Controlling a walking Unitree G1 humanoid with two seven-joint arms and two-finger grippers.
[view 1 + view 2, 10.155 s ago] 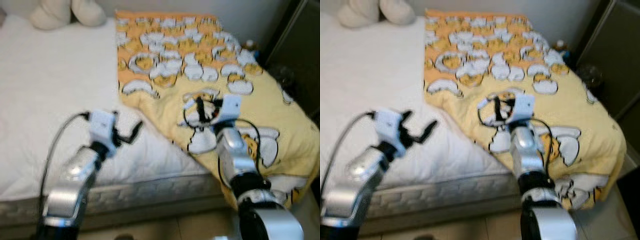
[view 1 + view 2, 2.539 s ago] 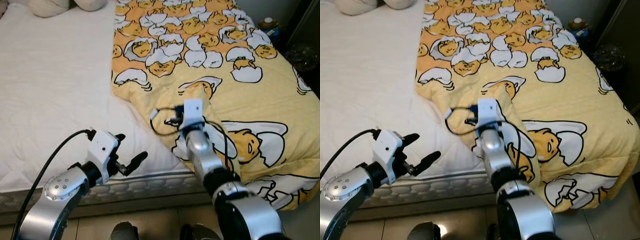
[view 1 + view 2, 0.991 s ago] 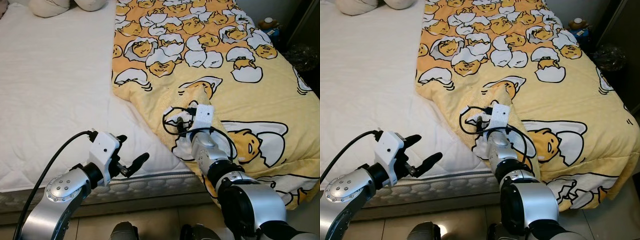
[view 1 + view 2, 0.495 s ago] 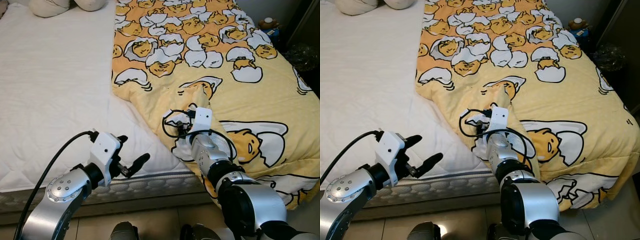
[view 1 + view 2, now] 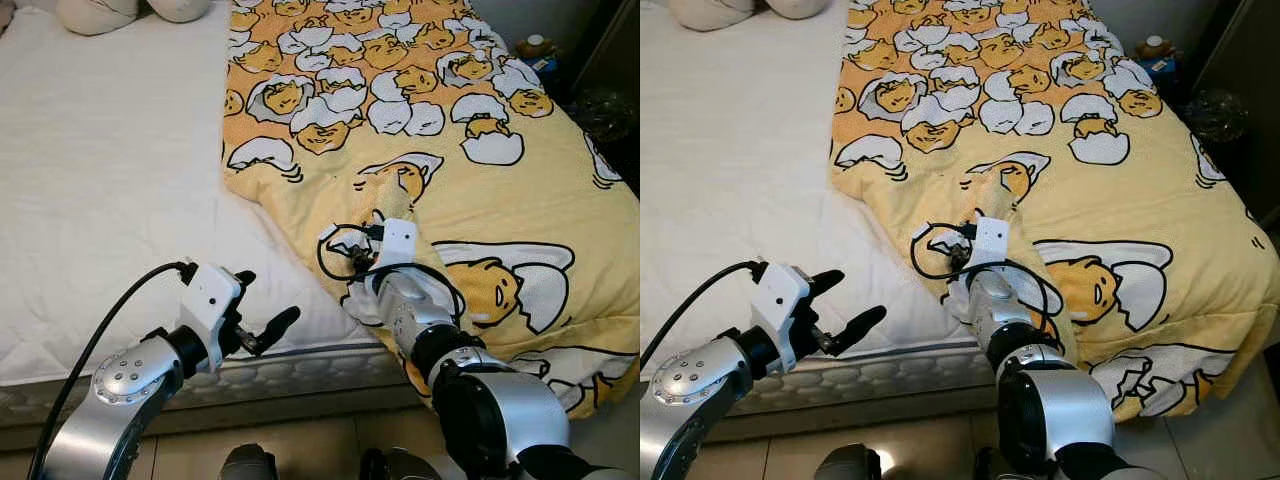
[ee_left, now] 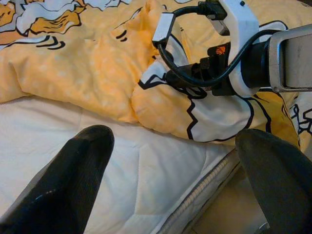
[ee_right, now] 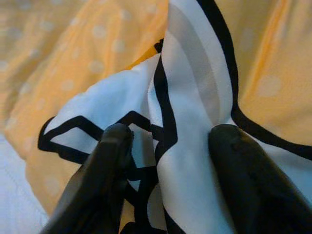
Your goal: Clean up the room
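Change: over the last second the right arm had swung its wrist leftward and drawn in toward the near edge of the blanket; ten seconds back it had been reaching further up the blanket, and the head camera had since steadied and tilted lower.
Meaning: I judged the right arm had settled on the blanket's near-left fold as its grip point, so that spreading the blanket across the bare mattress was about to start rather than under way.
Blanket: yellow, printed with egg cartoons, covering the right half of the bed, its left edge running down the middle, and a raised pucker just beyond the right wrist.
Right gripper: in the wrist view the two black fingers stood apart with a ridge of white, black-lined blanket fabric standing up between them; the fabric touched or nearly touched both fingers, not yet pinched flat.
Left gripper: hung over the near edge of the mattress, left of the blanket and apart from it, fingers spread, nothing between them.
Left wrist view: the blanket's rounded fold lay ahead on the white sheet, with the right wrist pressed into it.
Other: cream plush toy at the head of the bed.
Risk: a thin fold could slip out as the fingers closed.
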